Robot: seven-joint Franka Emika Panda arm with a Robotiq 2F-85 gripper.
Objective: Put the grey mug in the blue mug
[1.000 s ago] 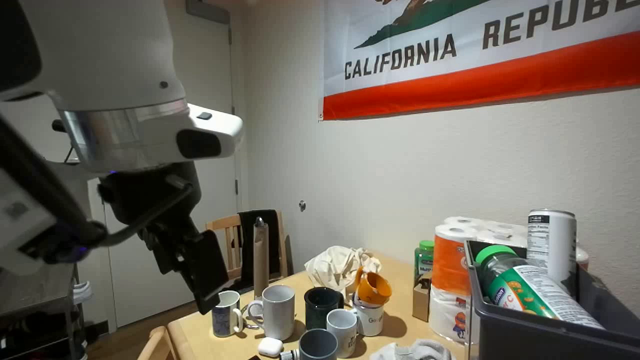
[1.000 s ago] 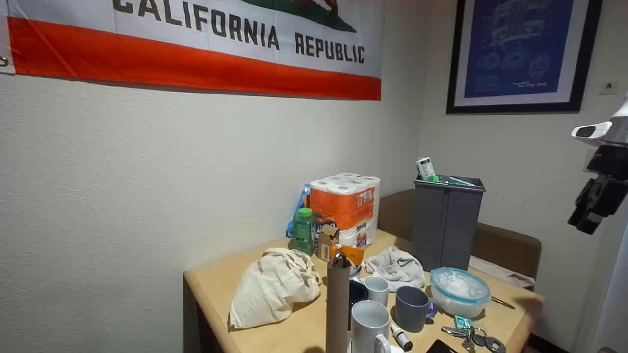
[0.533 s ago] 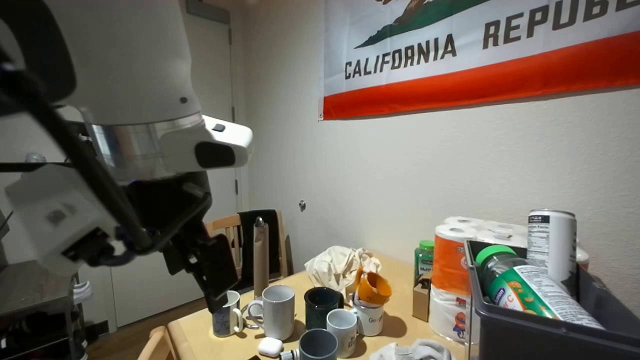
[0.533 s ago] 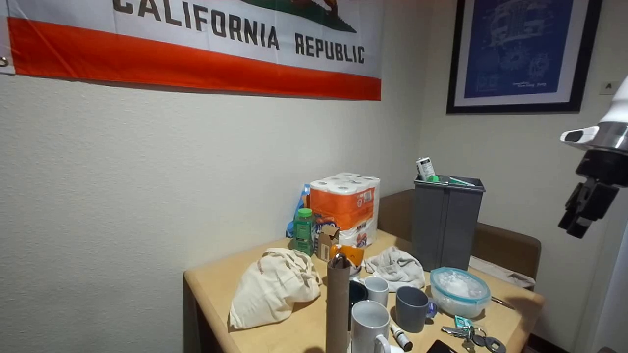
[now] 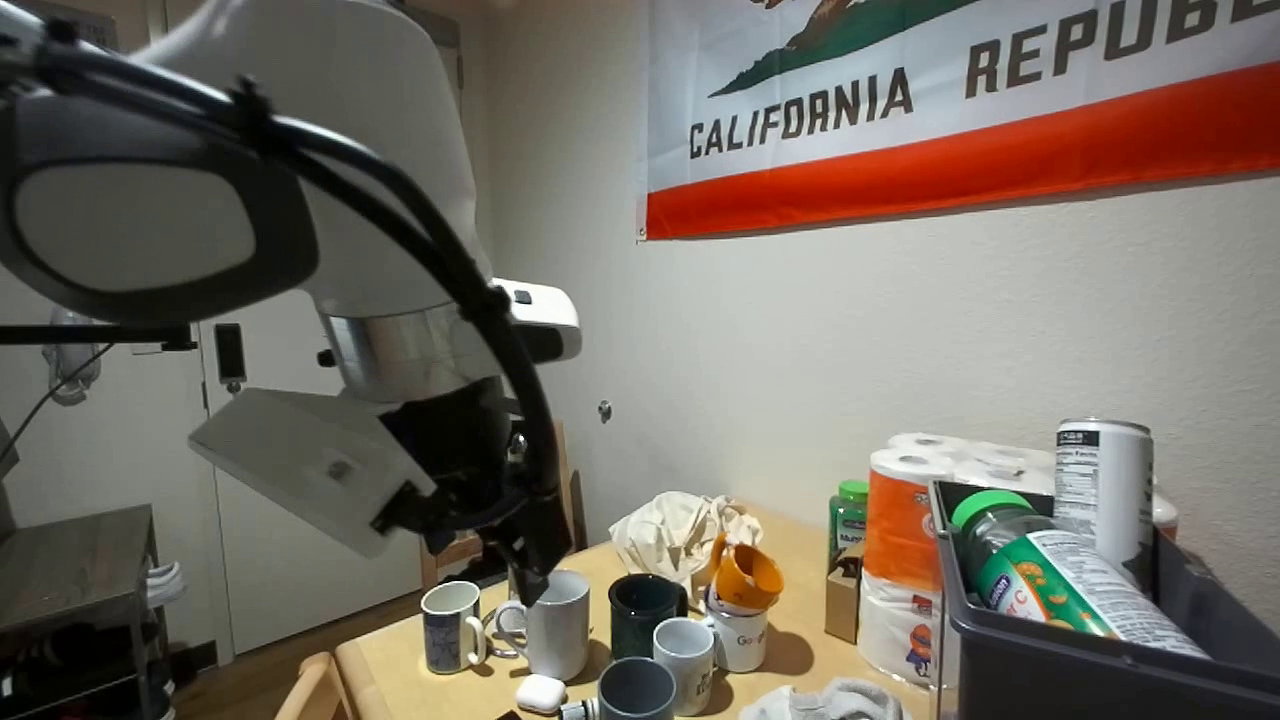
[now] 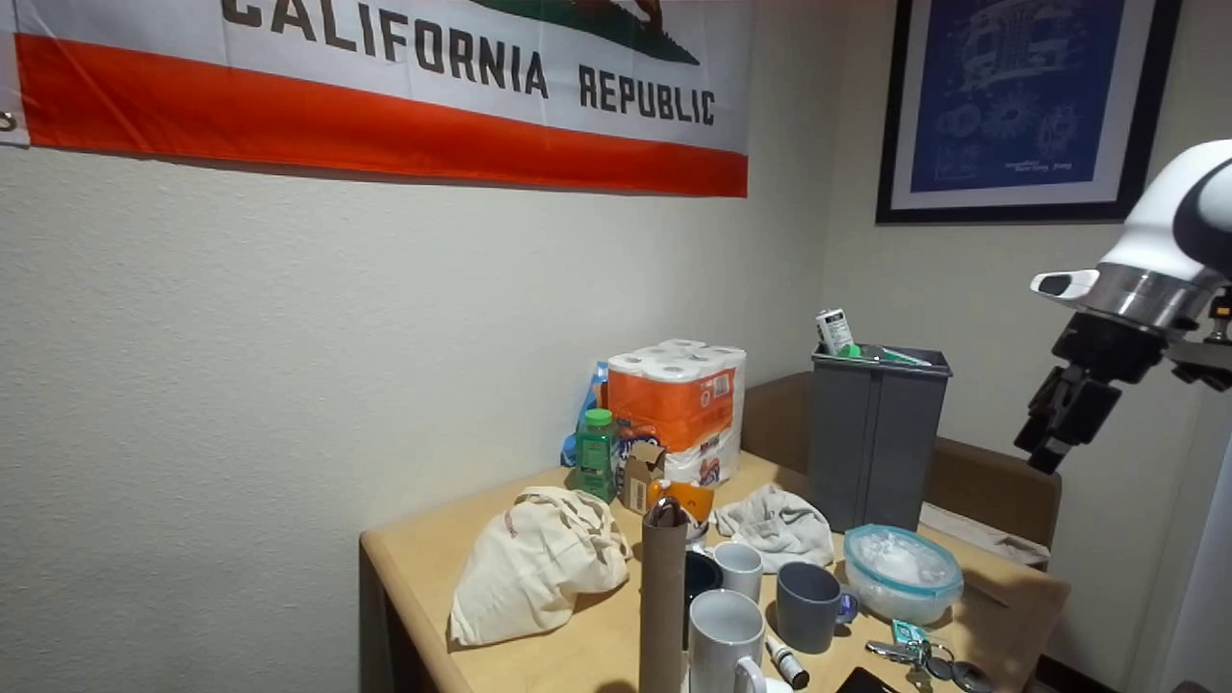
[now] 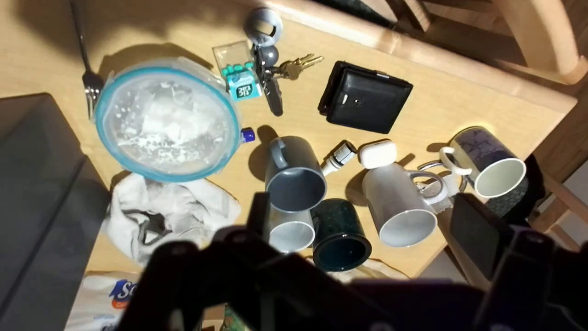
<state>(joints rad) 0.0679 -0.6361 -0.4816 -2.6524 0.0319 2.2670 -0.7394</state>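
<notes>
The grey mug (image 5: 637,695), slate grey-blue, stands upright on the table; it also shows in an exterior view (image 6: 807,616) and in the wrist view (image 7: 296,177). The blue mug (image 5: 640,625), very dark and glossy, stands upright behind it; in an exterior view (image 6: 704,575) a tube and a pale mug partly hide it. In the wrist view the blue mug (image 7: 342,234) stands beside the grey mug, its inside bare. My gripper (image 7: 367,216) is wide open with nothing between the fingers, in the air well above the mugs; it also shows in an exterior view (image 6: 1039,457).
A small white mug (image 5: 685,665), a tall pale mug (image 5: 560,620) and an orange mug (image 5: 750,575) tilted in a white mug crowd the blue mug. A cardboard tube (image 6: 664,597) stands upright. A lidded bowl (image 7: 167,124), wallet (image 7: 367,96) and grey bin (image 6: 876,443) are nearby.
The arm has moved right and lower in one exterior view, and left toward the table in the opposite one. The mugs have not moved.
</notes>
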